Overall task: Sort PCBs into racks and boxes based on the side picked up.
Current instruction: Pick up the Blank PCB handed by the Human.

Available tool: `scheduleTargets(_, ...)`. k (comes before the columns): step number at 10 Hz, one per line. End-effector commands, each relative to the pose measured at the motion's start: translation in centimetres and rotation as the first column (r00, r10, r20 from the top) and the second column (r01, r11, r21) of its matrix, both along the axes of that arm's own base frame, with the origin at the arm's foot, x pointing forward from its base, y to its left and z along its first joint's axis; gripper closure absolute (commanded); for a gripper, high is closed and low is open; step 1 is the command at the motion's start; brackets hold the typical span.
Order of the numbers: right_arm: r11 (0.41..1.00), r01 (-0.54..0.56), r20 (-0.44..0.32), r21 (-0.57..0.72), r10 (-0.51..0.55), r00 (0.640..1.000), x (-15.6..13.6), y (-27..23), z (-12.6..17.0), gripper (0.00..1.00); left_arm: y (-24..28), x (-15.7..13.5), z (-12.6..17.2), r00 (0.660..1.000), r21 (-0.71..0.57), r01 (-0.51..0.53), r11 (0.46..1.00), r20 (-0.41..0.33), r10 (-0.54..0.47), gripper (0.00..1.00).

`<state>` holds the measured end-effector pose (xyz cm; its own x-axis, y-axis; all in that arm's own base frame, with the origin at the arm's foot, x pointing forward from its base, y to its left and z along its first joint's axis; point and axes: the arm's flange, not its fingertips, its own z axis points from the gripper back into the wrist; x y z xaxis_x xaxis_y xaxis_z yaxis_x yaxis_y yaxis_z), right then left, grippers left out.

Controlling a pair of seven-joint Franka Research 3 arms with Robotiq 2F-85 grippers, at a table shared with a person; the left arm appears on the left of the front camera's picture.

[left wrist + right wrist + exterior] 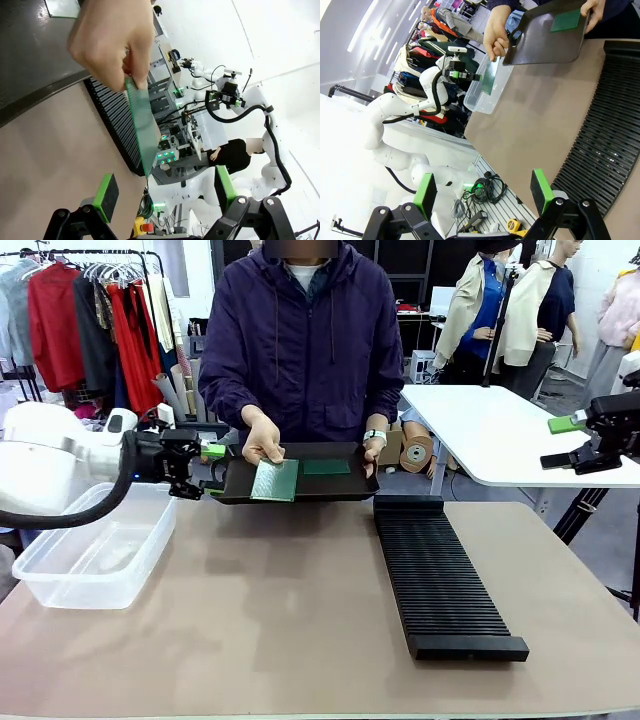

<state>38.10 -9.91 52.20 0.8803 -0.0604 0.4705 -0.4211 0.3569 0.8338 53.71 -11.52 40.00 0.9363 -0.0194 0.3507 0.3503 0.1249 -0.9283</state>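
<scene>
A person holds a black tray [345, 486] at the table's far edge. One green PCB [327, 467] lies flat on it. The person's other hand [262, 440] pinches a second PCB [275, 481] at the tray's front left. My left gripper [213, 470] stands open just left of the tray, apart from that board. In the left wrist view the held PCB [142, 125] hangs edge-on above my open fingers [106, 195], untouched. My right gripper [560, 442] is open and empty, high at the far right. The long black rack [440, 575] lies right of centre, and the clear box [95, 545] is at the left.
A white side table [500, 435] stands behind my right gripper. Bare brown tabletop [270, 610] spreads between box and rack. In the right wrist view the rack [605, 150] runs below my open gripper [485, 192], with the tray [540, 42] and left arm [435, 85] farther off.
</scene>
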Motion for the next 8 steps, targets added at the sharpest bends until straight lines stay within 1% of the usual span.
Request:
scheduleTargets(1, 1.0, -0.004, 0.011, 0.016, 0.004, 1.0, 0.0, 0.0, 0.2, 0.0, -1.3, 0.7, -0.7, 1.0, -0.004, -0.011, 1.0, 0.004, 0.011, 0.0)
scheduleTargets(4, 1.0, -0.004, 0.011, 0.016, 0.004, 1.0, 0.0, 0.0, 0.2, 0.0, -3.5, 1.6, -1.7, 0.999, -0.045, -0.029, 0.999, 0.031, 0.03, 0.0)
scheduleTargets(8, 1.0, -0.004, 0.011, 0.016, 0.004, 1.0, 0.0, 0.0, 0.2, 0.0, -5.8, 3.6, -2.8, 0.998, -0.052, 0.003, 0.999, 0.064, 0.001, 0.0)
